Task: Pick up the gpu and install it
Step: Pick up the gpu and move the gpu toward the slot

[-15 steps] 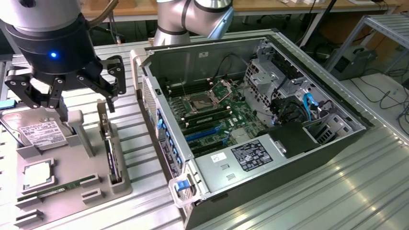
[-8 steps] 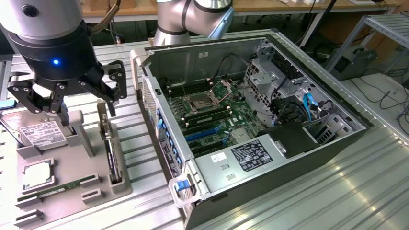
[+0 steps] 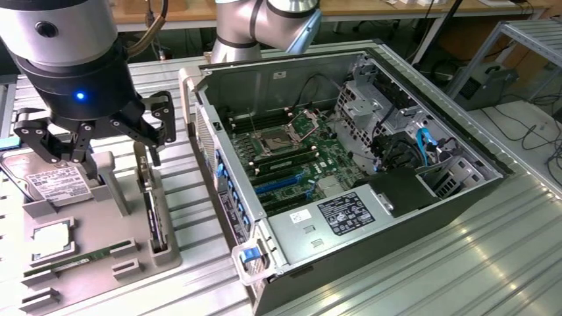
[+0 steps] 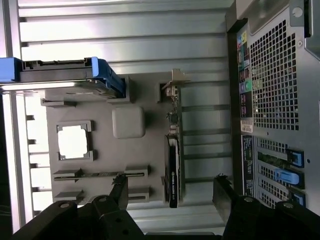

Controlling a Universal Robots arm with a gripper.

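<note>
While the ribbed aluminium table top [image 3: 457,263] sits in a lab with wooden benches [image 3: 369,8] behind, the open black-and-silver computer case [image 3: 255,85] lies on its side beside a grey plastic parts tray [image 3: 114,230]. The thin dark gpu card [image 3: 155,217] stands on edge in the tray slot nearest the case. The black gripper [image 3: 101,155] hovers right above it, fingers spread, grasping nothing, and partly hides the silver hard drive [image 3: 57,184].

A ribbed metal table [image 3: 457,263] bears the open computer case [image 3: 255,85], lying on its side, and a grey tray [image 3: 105,224] just beside the case, with bare slats between them. On the tray, the gpu [image 4: 172,170] stands on edge nearest the case. A hard drive [image 3: 54,184], a processor [image 3: 49,240] and a memory stick [image 3: 79,261] sit farther from it.
</note>
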